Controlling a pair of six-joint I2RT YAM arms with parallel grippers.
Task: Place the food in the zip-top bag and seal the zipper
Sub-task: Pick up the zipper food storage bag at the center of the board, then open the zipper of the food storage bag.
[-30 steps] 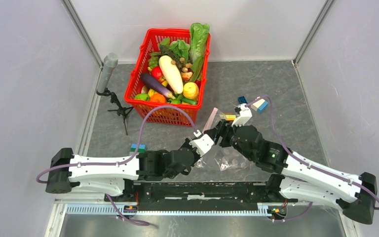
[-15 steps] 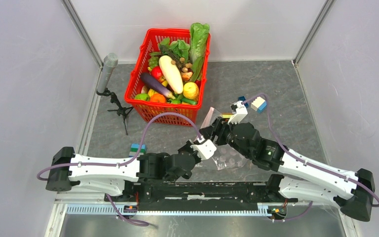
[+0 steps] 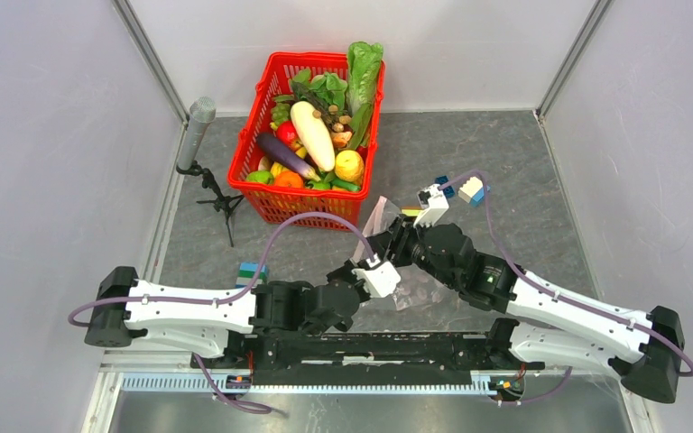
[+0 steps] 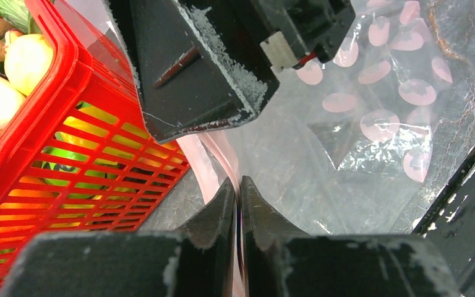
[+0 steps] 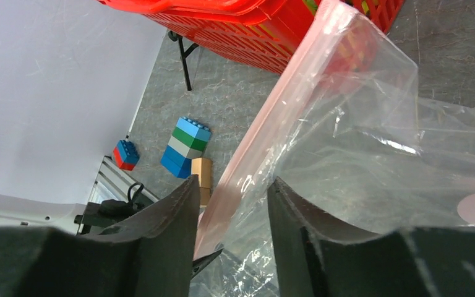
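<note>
Two grippers meet at the zipper (image 5: 278, 117): left gripper (image 4: 238, 185) clamps it, right gripper (image 5: 232, 185) straddles it, fingers parted. The zip-top bag (image 4: 371, 124) looks limp and slippery; grip its stiffer strip.

Bright, even light; soft shadows; glare streaks on zip-top bag (image 5: 377, 139); wrist-view foreground blurred.

The toy food (image 3: 311, 135) is lying heaped in the red basket (image 3: 280, 200). The clear, pink-dotted zip-top bag (image 4: 371, 117) is lying crinkled just beside the basket, with its pale pink zipper (image 5: 269, 127) edge standing raised off the table.
</note>
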